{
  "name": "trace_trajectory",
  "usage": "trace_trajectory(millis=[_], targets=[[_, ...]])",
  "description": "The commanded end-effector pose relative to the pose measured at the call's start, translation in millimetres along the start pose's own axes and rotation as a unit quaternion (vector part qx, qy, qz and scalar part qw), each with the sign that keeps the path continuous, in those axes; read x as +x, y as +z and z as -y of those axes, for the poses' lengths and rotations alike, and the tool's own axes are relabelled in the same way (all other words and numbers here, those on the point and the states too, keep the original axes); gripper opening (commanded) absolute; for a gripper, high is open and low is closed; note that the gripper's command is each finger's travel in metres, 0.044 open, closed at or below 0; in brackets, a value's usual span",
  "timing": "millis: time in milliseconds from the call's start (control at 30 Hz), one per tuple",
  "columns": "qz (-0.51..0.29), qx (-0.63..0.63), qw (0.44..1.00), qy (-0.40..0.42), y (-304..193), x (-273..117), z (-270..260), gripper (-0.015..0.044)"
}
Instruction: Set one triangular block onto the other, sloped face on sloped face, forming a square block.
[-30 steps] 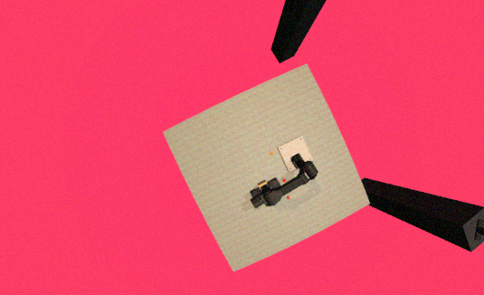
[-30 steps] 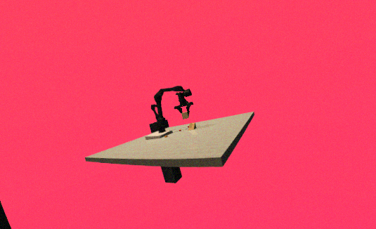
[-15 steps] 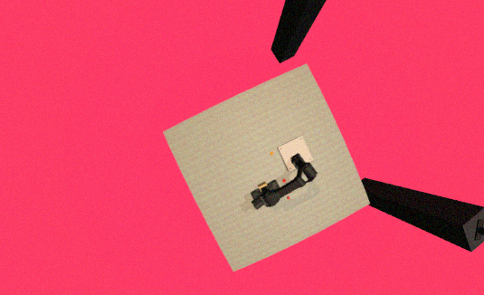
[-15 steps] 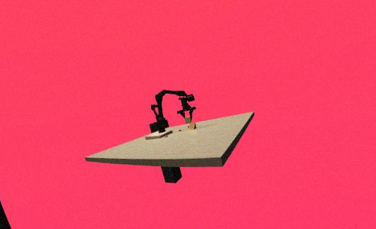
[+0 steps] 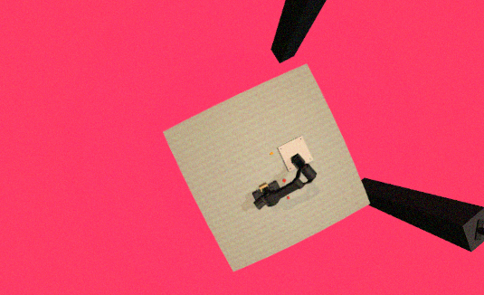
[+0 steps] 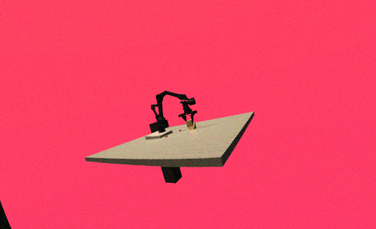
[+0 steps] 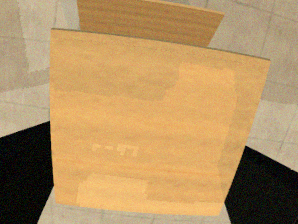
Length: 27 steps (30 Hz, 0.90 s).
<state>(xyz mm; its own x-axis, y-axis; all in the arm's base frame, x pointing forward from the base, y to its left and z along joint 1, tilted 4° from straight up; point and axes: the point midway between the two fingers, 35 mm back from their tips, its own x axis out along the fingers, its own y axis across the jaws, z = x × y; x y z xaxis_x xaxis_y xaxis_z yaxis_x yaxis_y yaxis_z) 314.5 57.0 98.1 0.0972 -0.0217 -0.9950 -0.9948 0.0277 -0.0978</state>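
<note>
My gripper (image 6: 190,121) (image 7: 144,137) is shut on one light wooden triangular block (image 6: 189,123) (image 7: 150,120). Its broad face fills most of the wrist view, with a black finger at each side. The other triangular block (image 6: 193,127) (image 7: 150,22) stands on the table (image 5: 224,136) (image 6: 195,149), partly hidden behind the held block's far edge in the wrist view. The held block is low, overlapping it in the exterior view. Whether the two touch, and whether their slopes meet, I cannot tell. From above, the arm hides most of both.
The pale base plate (image 5: 292,147) (image 6: 152,136) lies under the arm's base. A small orange piece (image 5: 271,154) (image 6: 166,136) lies beside it. One small red piece (image 5: 284,180) lies beside the arm, and another red piece (image 5: 288,197) on the arm's other side.
</note>
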Motion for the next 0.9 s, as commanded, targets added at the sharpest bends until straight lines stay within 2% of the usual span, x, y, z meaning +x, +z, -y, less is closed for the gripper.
trace_trajectory(millis=[0,867], targets=[[-0.003,0.002,1.000,0.004,3.8,13.6,-2.6,0.0000],[-0.007,0.004,1.000,0.002,2.0,12.8,-3.6,0.0000]])
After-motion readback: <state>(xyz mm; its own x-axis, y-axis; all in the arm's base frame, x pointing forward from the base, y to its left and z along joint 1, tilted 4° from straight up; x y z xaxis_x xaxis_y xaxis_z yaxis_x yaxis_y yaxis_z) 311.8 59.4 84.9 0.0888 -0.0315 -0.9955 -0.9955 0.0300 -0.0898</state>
